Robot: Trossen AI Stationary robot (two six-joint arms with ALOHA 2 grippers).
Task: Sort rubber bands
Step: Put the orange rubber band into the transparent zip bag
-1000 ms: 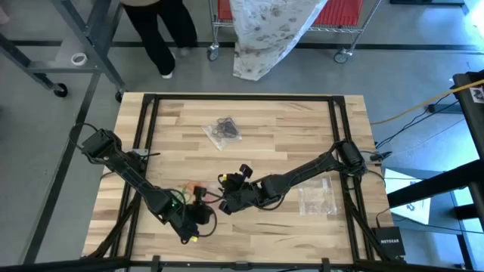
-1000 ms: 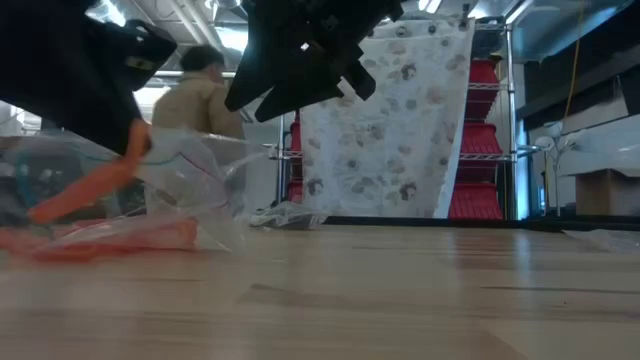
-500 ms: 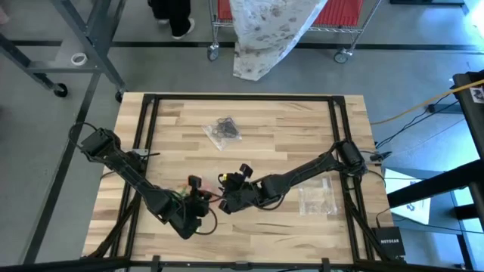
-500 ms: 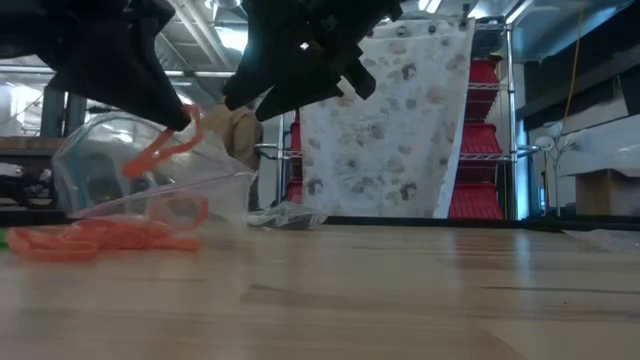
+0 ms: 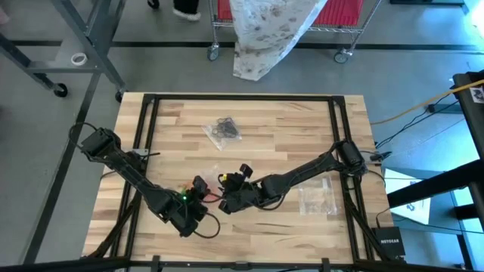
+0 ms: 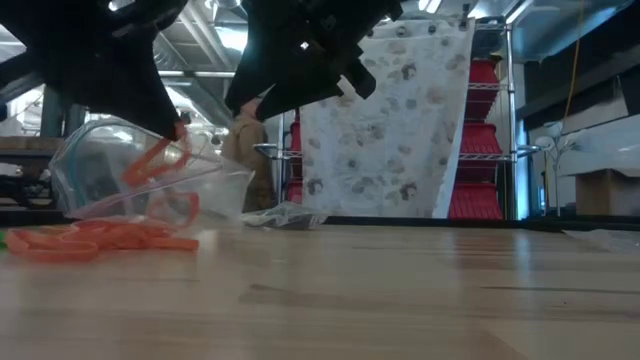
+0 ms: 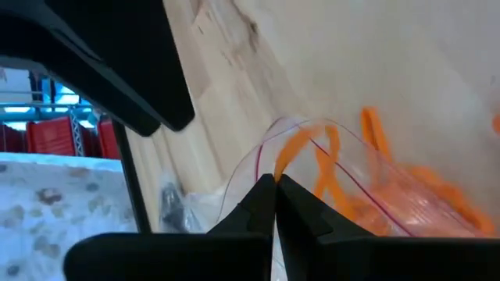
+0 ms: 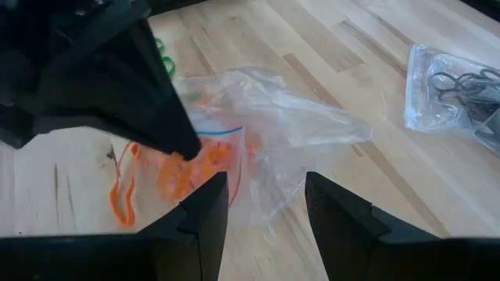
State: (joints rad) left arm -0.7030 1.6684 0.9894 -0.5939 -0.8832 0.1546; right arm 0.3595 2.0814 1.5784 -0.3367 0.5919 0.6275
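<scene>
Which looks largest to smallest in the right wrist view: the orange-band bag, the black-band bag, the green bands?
1. Orange-band bag, though it lies nearest the camera.
2. Black-band bag, cut off by the edge.
3. Green bands, mostly hidden.

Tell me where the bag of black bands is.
The bag of black bands lies alone on the table's far middle in the high view, well beyond both grippers; the right wrist view shows it apart from the clear bag with orange bands.

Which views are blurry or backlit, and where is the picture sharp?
Low view: arms backlit to black shapes, near table soft. Left wrist view: orange bands and clear bag blurred. Right wrist view: own fingers soft, black-band bag clearer. High view: evenly lit, sharp.
</scene>
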